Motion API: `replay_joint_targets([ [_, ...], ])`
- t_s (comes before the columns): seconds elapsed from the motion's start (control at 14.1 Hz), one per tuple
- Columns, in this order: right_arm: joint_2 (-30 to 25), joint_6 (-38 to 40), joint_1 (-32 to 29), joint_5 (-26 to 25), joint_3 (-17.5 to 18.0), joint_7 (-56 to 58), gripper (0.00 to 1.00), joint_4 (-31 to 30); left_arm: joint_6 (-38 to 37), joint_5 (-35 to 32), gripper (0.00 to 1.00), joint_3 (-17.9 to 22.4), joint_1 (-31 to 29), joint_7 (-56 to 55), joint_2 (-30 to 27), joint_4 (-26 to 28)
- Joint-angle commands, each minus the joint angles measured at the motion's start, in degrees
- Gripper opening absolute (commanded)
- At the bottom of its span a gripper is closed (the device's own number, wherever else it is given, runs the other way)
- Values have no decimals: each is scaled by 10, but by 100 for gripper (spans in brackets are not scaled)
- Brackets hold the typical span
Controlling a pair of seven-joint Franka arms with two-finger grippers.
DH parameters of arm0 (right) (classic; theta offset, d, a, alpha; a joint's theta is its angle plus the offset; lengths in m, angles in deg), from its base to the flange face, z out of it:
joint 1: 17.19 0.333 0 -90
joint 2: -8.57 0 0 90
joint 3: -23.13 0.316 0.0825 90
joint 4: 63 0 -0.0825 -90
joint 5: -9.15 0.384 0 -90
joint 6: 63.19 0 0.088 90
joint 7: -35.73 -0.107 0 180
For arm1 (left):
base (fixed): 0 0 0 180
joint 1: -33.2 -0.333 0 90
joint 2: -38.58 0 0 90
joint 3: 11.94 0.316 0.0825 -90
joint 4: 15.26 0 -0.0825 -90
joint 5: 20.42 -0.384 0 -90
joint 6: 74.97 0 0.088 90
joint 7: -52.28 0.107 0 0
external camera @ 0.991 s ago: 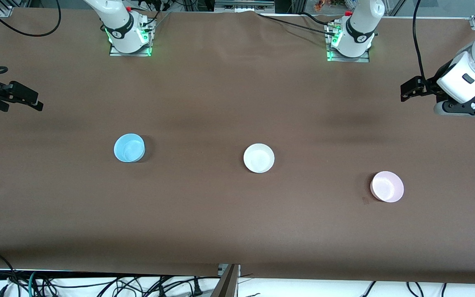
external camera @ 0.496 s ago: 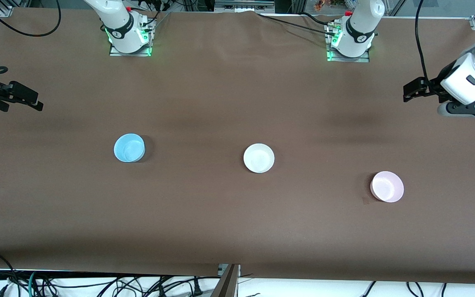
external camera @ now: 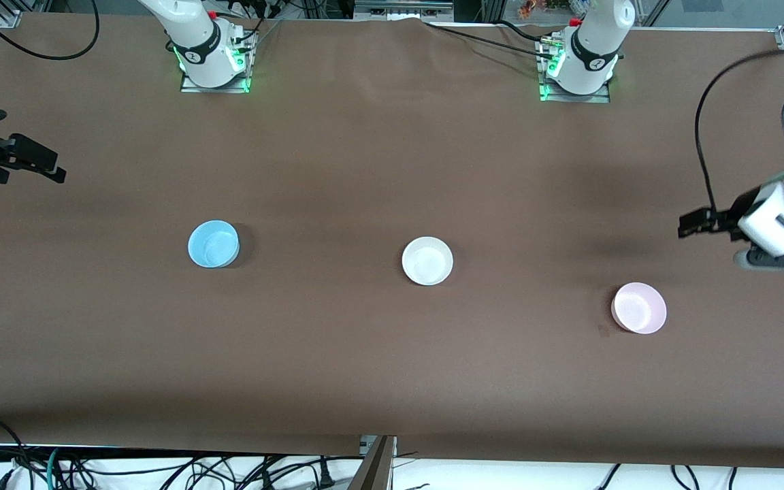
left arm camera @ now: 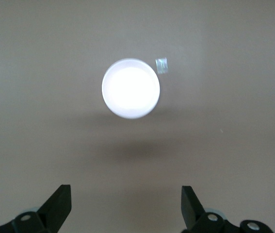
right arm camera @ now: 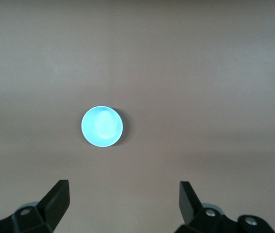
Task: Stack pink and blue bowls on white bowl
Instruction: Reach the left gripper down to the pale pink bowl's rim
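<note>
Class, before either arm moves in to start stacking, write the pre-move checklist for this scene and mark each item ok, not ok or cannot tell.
1. Left gripper open, empty, above the table toward the left arm's end: ok.
2. Right gripper open, empty, above the table at the right arm's end: ok.
3. Pale pink round plastic bowl upright, nothing in it: ok.
4. Light sky blue round plastic bowl upright, free: ok.
5. Plain white round bowl between them, empty, ready to receive: ok.
6. Bowls stacked: not ok, all three stand apart.
</note>
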Motion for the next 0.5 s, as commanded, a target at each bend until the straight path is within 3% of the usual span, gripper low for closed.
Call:
replay_joint_targets([
  [0.0, -1, 13, -5, -28, -3, 6, 100, 30, 94, -7, 100, -4, -16, 27, 47, 18],
  [0.14, -6, 15, -4, -26, 1, 11, 100, 33, 171, -7, 100, -3, -19, 50, 94, 23],
  [0.42, -8, 41, -4, 0, 0, 7, 100, 37, 248, -7, 100, -3, -40, 82, 164, 19],
])
